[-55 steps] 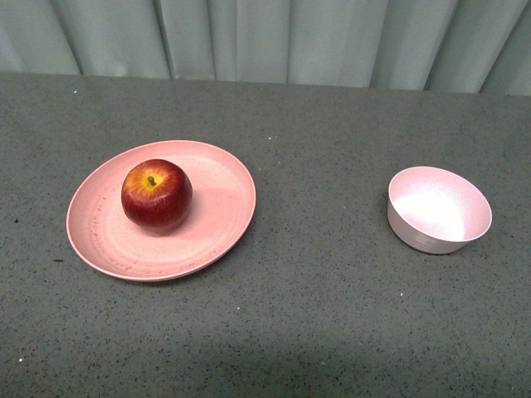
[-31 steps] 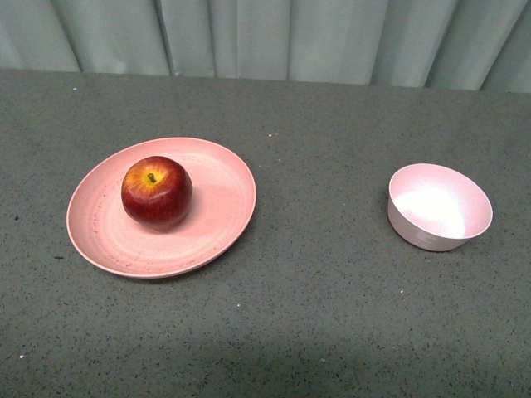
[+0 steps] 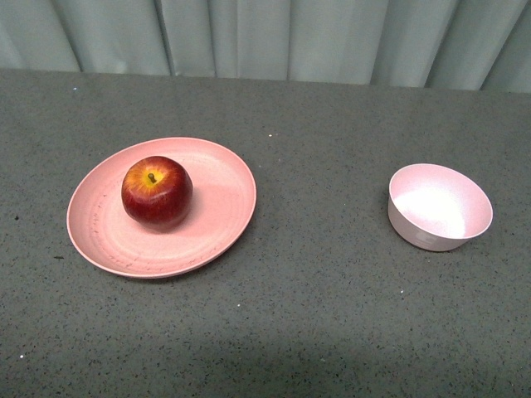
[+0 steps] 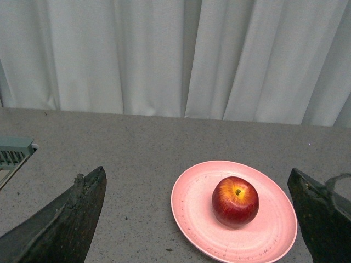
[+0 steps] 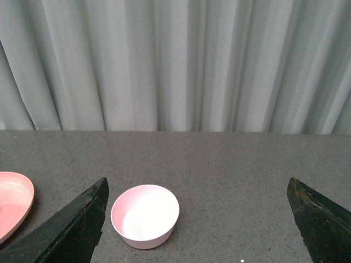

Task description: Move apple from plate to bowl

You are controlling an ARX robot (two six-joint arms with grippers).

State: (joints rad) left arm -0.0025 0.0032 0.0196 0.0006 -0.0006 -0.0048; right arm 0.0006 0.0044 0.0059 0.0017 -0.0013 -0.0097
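A glossy dark-red apple (image 3: 157, 192) with a yellow patch round its stem rests near the middle of the wide salmon-pink plate (image 3: 216, 211), on the table's left. The small pale pink bowl (image 3: 440, 207) stands empty on the right. Neither arm shows in the front view. In the left wrist view the apple (image 4: 235, 200) and plate (image 4: 192, 208) lie ahead, between the dark fingers (image 4: 71, 219) of my open left gripper (image 4: 200, 211), well short of it. In the right wrist view the bowl (image 5: 145, 215) sits ahead of my open right gripper (image 5: 197, 219), nearer one finger (image 5: 77, 230).
The grey speckled tabletop (image 3: 323, 290) runs back to a pale grey-green curtain (image 3: 265, 37). A greenish vented object (image 4: 13, 153) shows at the table's edge in the left wrist view. The plate's edge (image 5: 13, 203) shows in the right wrist view.
The plate, apple and bowl sit slightly higher in the front view than 0.9 s ago, as if the camera shifted. Nothing on the table has been moved.
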